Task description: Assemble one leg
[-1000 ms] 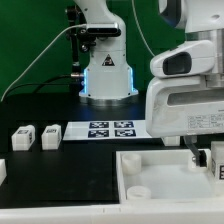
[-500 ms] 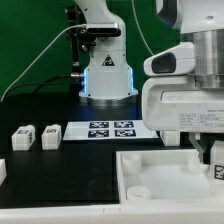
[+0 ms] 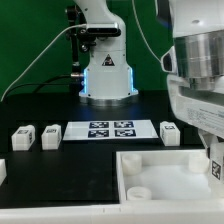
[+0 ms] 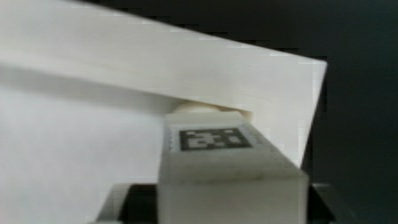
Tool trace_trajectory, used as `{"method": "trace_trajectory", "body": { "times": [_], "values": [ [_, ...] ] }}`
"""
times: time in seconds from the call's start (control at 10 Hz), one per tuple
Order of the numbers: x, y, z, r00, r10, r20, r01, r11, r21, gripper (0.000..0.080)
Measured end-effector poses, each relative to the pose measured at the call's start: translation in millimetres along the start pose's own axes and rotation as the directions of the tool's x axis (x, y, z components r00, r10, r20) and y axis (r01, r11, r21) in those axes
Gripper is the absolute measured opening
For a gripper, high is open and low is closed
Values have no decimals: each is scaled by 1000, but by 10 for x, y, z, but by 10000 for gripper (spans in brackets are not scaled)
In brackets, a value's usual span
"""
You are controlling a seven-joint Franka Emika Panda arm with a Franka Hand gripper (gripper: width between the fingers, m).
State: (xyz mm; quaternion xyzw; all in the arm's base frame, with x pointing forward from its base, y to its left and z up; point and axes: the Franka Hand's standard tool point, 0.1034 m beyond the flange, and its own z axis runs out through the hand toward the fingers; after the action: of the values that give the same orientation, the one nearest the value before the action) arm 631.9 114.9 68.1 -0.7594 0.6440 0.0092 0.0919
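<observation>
Now the small white plastic leg block (image 4: 221, 150) fills the wrist view's centre (black-and-white square tag on its upright side) against the white walled tray (image 3: 170, 168); whether the gripper's claw grips it, I cannot tell.

The black table (image 3: 60, 165) carries the marker board (image 3: 110, 130) mid-table, three legs (image 3: 22, 138) (image 3: 51, 136) (image 3: 169, 133) (all tagged) and a white tray (image 3: 150, 178) at its front edge.
</observation>
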Motion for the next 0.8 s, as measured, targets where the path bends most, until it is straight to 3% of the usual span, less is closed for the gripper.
{"method": "trace_trajectory", "body": {
  "times": [0.5,0.8],
  "values": [
    [11,16,6,876,482,17,-482,876,-3,297],
    [32,29,10,866,500,7,-500,866,-3,308]
  ]
}}
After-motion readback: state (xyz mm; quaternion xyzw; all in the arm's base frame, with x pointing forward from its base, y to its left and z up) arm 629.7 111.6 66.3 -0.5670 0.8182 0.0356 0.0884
